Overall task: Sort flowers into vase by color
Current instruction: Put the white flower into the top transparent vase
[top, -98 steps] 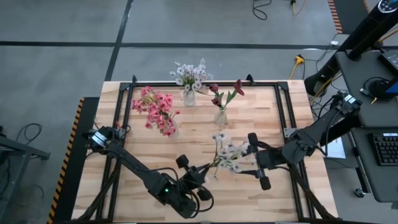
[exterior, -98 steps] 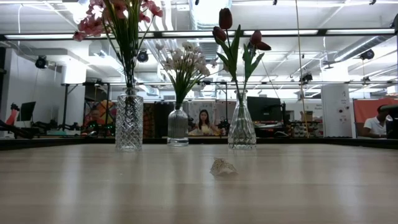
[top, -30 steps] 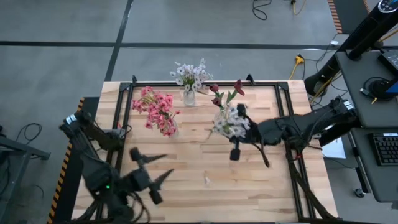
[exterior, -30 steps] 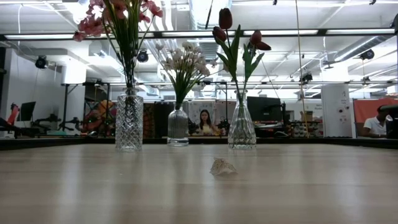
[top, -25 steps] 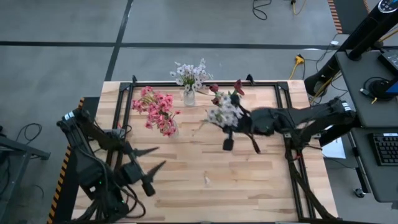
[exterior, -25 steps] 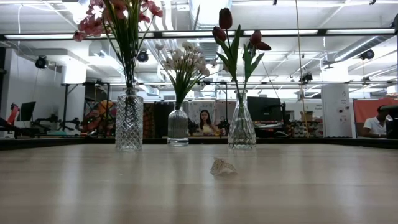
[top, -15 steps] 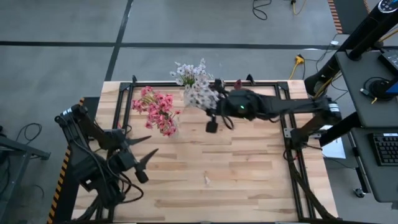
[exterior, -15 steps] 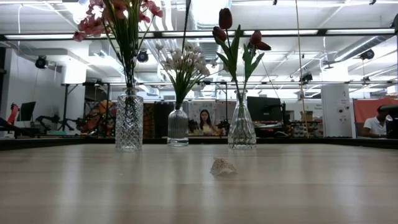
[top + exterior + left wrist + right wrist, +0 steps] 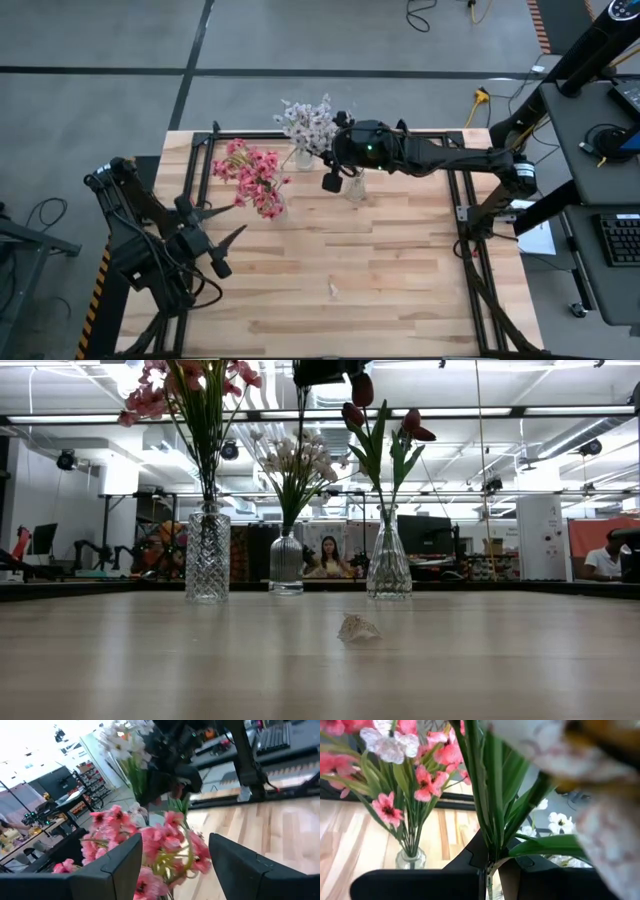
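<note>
Clamped on the white stem (image 9: 490, 810), right gripper (image 9: 333, 160) has swung over the white vase (image 9: 303, 157); left gripper (image 9: 215, 240) sits open, retreated.

The right gripper (image 9: 331, 172), closed on the white-lilac stem (image 9: 318, 128), now reaches across the far side of the worktop (image 9: 400, 270), and the blossoms that were out over its middle now sit above the white-flower vase (image 9: 303, 156) at the far edge. The left gripper (image 9: 213, 236), fingers apart, is now pulled back from the near centre to the left edge, near the pink flowers (image 9: 252, 178)
</note>
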